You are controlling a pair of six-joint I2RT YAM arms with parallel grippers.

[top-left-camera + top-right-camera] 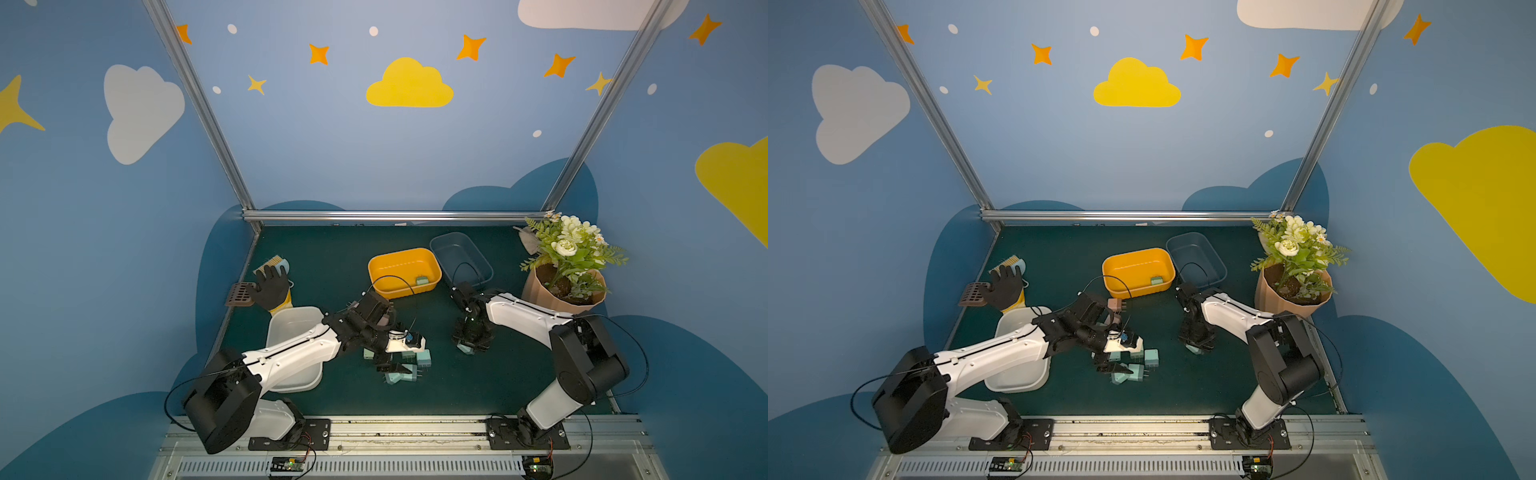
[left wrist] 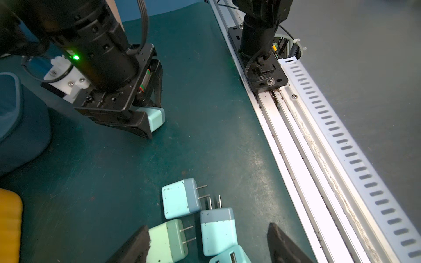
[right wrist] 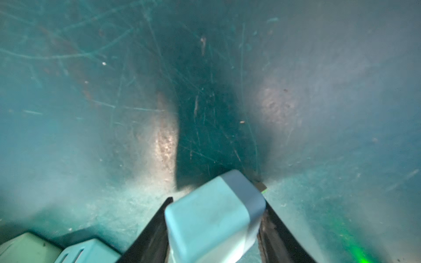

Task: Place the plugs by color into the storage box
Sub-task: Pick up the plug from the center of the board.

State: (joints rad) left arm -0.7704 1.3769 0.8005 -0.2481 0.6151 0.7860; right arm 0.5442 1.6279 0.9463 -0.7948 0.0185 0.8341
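Mat [image 1: 478, 386]: dark green and scuffed, lying under both claws.
Flower pot [image 1: 561, 291]: on the outer side of the right claw, behind its arm and well apart from the fingers.
White bin [image 1: 291, 328]: behind the left claw on its outer side, partly covered by the left arm.
Yellow bin [image 1: 395, 266]: past the left claw, toward the back wall.
Blue-grey bin [image 1: 457, 253]: past the right claw toward the back wall, just beside the yellow bin.
Left claw [image 2: 208, 226]: spread wide and pointed down at the mat, pinching nothing.
Right claw [image 3: 216, 205]: low at the mat, pinching the blue plug, with a finger pressed on each side of it.
Plug pile [image 2: 217, 230]: teal-blue and light green plugs lying on the mat under the left claw, some between its spread fingers, prongs pointing various ways.
Pink plug [image 1: 1115, 305]: on the mat behind the left claw, beside its wrist, on the yellow bin's side.
Blue plug [image 3: 214, 216]: in the right claw's pinch, well apart from the pile; I cannot tell if it touches the mat.
Green plug [image 1: 422, 280]: inside the yellow bin, against the wall on the right claw's side.
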